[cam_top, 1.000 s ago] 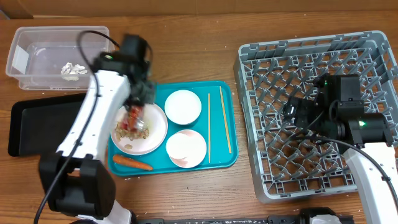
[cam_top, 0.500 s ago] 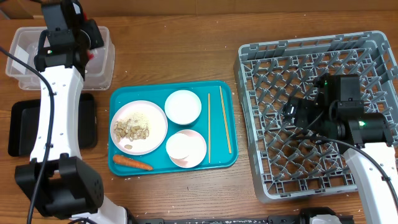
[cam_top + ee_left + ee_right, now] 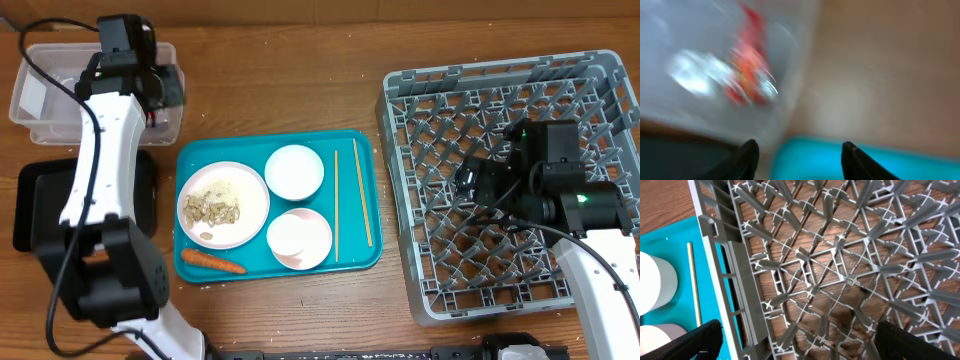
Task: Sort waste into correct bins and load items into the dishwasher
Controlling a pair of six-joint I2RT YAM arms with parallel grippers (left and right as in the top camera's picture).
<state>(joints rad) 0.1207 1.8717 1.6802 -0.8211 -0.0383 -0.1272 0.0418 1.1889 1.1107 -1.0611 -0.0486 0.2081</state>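
- One red wrapper (image 3: 747, 65) shows as a blur inside the clear tub (image 3: 60, 80). A white tissue (image 3: 692, 80) lies just beside it, at its 9 o'clock in the left wrist view.
- The tub sits at 10 o'clock on the surface (image 3: 300, 70), and the black tray (image 3: 35, 205) lies just at the tub's 6 o'clock.
- The left end effector (image 3: 800, 152) hangs over the tub's 3 o'clock end, its fingers part open with nothing between them.
- At the middle of the surface a teal tray (image 3: 352, 250) carries the dishes.
- The plate (image 3: 252, 218) is at the teal tray's 9 o'clock and holds rice (image 3: 232, 185) and nut scraps (image 3: 212, 208).
- A bowl (image 3: 294, 171) sits at the tray's 12 o'clock and a second bowl (image 3: 299, 238) at its 6 o'clock.
- Two chopsticks (image 3: 336, 205) lie along the 12-to-6 line on the tray's 3 o'clock side, slightly apart.
- The carrot (image 3: 212, 262) lies in the tray's 7 o'clock corner.
- The dish rack (image 3: 440, 110) fills the surface's 3 o'clock side.
- The right end effector (image 3: 802, 340) hangs over the rack's 9 o'clock part, spread wide and holding nothing.
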